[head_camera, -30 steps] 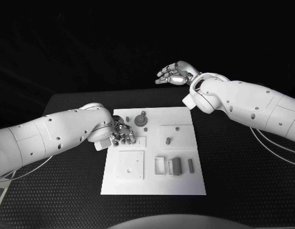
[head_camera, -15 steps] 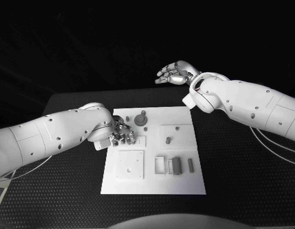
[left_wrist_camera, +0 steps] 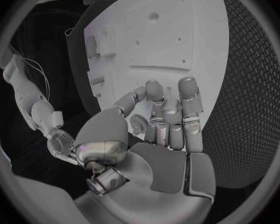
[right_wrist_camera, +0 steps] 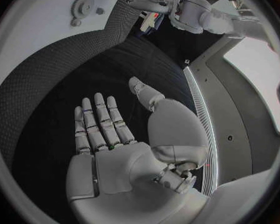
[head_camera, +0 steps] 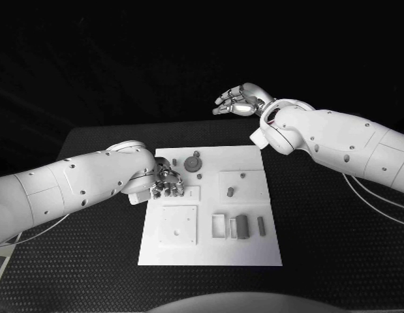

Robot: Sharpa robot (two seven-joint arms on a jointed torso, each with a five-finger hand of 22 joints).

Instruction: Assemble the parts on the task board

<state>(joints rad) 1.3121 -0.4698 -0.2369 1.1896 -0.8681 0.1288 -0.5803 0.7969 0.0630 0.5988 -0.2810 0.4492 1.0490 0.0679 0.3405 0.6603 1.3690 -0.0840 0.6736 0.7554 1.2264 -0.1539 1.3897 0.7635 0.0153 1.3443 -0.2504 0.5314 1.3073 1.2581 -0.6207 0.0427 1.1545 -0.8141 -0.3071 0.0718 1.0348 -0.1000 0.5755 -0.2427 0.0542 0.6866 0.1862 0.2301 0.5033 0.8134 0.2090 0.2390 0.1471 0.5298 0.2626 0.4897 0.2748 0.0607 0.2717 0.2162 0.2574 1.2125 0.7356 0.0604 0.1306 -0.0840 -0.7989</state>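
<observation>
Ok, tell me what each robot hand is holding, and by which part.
The left robot hand pinches a small round part, apparently by its edge, between thumb and fingers. The right robot hand holds nothing, with its fingers spread.

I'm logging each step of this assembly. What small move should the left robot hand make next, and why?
Probably lower the left robot hand and seat its piece. In the left wrist view its fingers pinch a small round part just above the task board; the right robot hand is open, raised beyond the board.
</observation>
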